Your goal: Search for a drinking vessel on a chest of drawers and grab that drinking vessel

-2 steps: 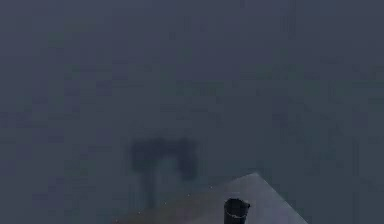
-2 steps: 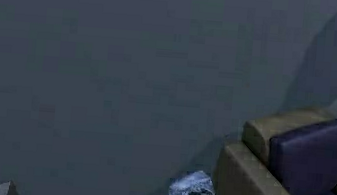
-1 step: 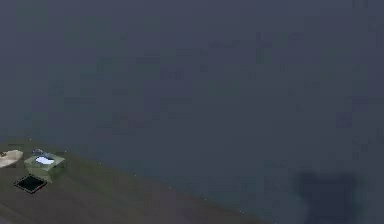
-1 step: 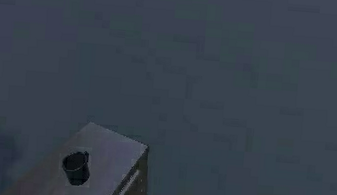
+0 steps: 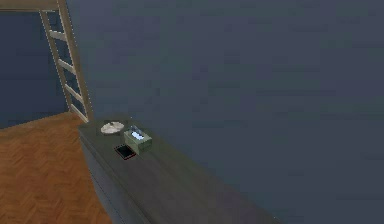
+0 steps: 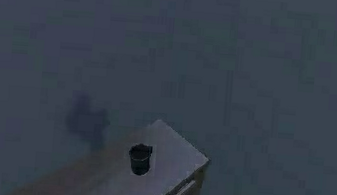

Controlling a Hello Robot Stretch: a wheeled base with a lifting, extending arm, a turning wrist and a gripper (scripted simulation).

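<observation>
A small dark cup (image 6: 141, 159) stands upright on the grey top of a chest of drawers (image 6: 177, 156), near its end in the arm side view. In the forward view the same kind of long grey top (image 5: 170, 185) runs along the blue wall.
On the top in the forward view lie a pale round dish (image 5: 113, 126), a small greenish box (image 5: 138, 142) and a flat black item (image 5: 124, 152). A white ladder (image 5: 68, 60) leans at the left. Wooden floor (image 5: 45, 170) spreads at the lower left.
</observation>
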